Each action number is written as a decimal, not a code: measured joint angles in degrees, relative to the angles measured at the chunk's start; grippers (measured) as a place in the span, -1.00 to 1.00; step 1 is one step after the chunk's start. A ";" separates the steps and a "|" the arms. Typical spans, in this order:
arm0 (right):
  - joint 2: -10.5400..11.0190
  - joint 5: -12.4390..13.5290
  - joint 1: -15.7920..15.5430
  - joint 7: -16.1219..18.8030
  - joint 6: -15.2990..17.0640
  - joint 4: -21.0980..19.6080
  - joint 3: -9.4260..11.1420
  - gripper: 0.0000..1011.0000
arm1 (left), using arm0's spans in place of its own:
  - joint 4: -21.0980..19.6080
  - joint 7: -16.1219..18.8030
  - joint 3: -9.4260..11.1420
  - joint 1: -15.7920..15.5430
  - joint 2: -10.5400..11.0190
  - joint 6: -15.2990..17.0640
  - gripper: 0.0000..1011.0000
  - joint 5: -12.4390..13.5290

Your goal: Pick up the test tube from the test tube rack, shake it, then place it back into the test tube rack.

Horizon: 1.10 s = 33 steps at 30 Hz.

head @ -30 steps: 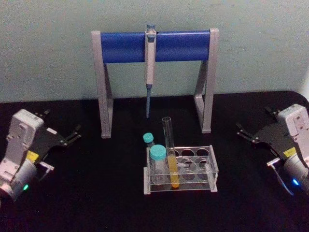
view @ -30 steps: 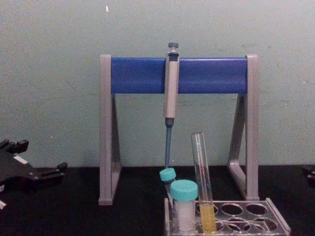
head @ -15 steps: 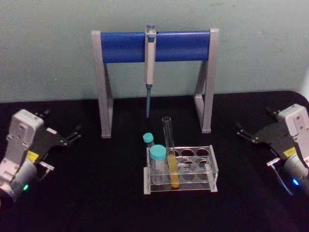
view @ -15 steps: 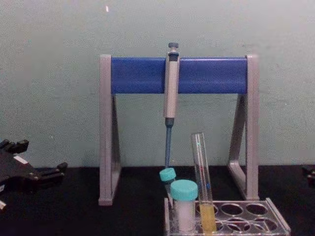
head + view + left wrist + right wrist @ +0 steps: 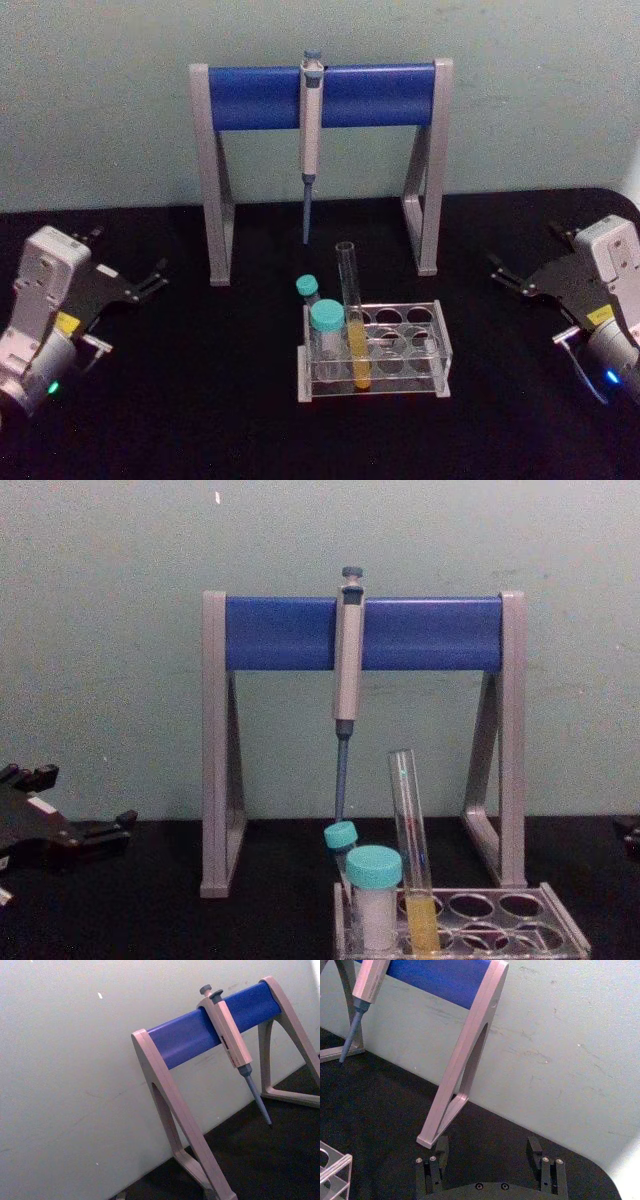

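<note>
The test tube (image 5: 352,312) is a tall clear glass tube with yellow liquid in its lower part. It stands slightly tilted in a front hole of the test tube rack (image 5: 441,350), a low clear plastic rack at the table's middle. The chest view shows the test tube (image 5: 411,850) rising well above the test tube rack (image 5: 525,925). My left gripper (image 5: 128,252) rests open at the table's far left, well apart from the rack. At the far right my right gripper (image 5: 525,248) also rests open. The right wrist view shows the right gripper (image 5: 487,1147) with its fingers wide apart and nothing between them.
Two teal-capped white tubes (image 5: 326,325) stand in the rack's left end. Behind the rack a tall grey-and-blue stand (image 5: 320,95) holds a hanging grey-blue pipette (image 5: 310,140). A black cloth covers the table (image 5: 200,400). A pale wall is close behind.
</note>
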 joint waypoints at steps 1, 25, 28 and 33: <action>0.00 0.00 0.00 0.00 0.00 0.00 0.00 0.98 | 0.00 0.00 0.00 0.00 0.00 0.00 0.98 0.00; 1.19 7.51 -8.94 9.12 3.56 -11.50 3.98 0.98 | 0.00 0.00 0.00 0.00 0.00 0.00 0.98 0.00; 0.97 9.43 -9.70 11.53 4.42 -13.38 4.12 0.98 | 0.00 0.00 0.00 0.00 0.00 0.00 0.98 0.00; 0.40 11.44 -9.99 15.33 5.83 -15.66 3.88 0.98 | 0.00 0.00 0.00 0.00 0.00 0.00 0.98 0.00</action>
